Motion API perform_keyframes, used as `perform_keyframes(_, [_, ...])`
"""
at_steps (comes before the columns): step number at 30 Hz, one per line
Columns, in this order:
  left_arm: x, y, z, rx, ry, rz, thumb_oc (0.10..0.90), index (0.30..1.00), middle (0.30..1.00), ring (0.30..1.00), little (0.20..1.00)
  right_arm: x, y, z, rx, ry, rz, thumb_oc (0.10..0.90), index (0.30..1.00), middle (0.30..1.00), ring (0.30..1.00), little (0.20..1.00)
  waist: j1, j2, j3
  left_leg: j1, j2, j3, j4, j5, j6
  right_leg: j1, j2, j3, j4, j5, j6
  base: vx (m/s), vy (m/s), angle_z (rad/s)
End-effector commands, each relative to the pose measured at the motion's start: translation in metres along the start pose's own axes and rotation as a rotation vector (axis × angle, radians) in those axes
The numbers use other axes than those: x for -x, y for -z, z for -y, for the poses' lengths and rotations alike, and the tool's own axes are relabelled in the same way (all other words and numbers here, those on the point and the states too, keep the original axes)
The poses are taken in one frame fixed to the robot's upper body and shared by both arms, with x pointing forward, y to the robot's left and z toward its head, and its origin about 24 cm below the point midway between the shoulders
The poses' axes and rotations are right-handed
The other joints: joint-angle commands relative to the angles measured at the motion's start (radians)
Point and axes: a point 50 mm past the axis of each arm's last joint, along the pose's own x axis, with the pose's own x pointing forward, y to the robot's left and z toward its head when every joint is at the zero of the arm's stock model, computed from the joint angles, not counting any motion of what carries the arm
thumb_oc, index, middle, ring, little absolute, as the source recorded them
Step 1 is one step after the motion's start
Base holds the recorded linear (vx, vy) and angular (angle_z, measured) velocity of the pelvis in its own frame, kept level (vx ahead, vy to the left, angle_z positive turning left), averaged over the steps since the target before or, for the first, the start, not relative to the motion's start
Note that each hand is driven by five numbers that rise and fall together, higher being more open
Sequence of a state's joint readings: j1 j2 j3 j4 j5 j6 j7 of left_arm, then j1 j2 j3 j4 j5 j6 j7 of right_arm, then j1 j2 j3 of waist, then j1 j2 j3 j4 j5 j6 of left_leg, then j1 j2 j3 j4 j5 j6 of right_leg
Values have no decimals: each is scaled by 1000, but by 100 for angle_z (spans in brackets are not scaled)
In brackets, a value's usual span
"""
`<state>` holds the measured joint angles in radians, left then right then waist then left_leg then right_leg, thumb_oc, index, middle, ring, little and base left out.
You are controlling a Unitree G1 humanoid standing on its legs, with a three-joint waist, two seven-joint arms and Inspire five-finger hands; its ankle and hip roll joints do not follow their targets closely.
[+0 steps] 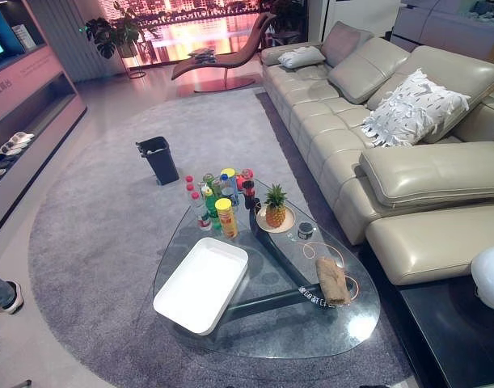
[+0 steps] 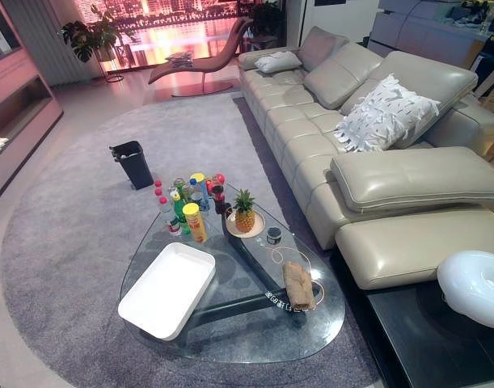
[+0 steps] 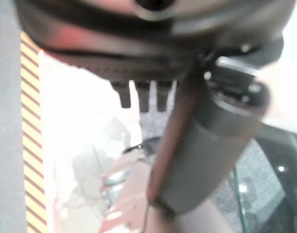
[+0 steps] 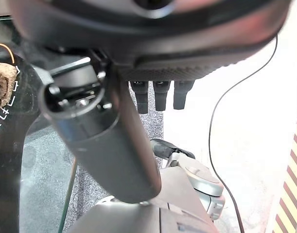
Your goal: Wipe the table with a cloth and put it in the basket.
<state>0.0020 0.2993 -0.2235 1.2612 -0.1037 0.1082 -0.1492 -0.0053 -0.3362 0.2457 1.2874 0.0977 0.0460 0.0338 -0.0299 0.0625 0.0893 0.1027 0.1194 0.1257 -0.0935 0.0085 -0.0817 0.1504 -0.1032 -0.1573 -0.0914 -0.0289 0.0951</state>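
Nothing is started: both hands hang at the robot's sides, the left hand (image 3: pixel 153 73) and right hand (image 4: pixel 158 73) each with straight, relaxed fingers holding nothing. On the near side of the rounded glass coffee table (image 1: pixel 230 343) the rolled tan cloth (image 1: pixel 332 280) lies untouched beside the shallow white rectangular basket (image 1: pixel 202 284). Next, I judge, a hand must reach and grasp the cloth. Beyond stand bottles (image 1: pixel 210 198) and a pineapple (image 1: pixel 275 206).

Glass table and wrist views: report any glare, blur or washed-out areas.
Left eye view: the glass table shows bright reflection spots near its near edge, and the cloth stays legible. Left wrist view: the left hand is blurred, against a blown-out white background. Right wrist view: the right hand is sharper.
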Motion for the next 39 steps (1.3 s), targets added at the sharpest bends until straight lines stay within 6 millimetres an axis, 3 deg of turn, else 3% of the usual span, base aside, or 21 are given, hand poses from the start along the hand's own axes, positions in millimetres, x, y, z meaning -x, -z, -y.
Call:
perform_keyframes(1, [-2, -30, 9, -33, 61, 33, 800, 900, 900, 900, 900, -2, -37, -8, 4, -14, 70, 800, 900, 900, 900, 900, 22, -43, 63, 46, 0, 4, 6, -17, 5, -15, -55, 0, 4, 50, 37, 0, 0, 0])
perform_keyframes(39, [-2, -29, 5, 10, 31, 35, 800, 900, 900, 900, 900, -2, -38, -4, 2, -5, 71, 800, 900, 900, 900, 900, 31, -45, 61, 43, -1, -5, 6, -12, 3, -12, -54, -10, 4, 52, 36, 0, 0, 0])
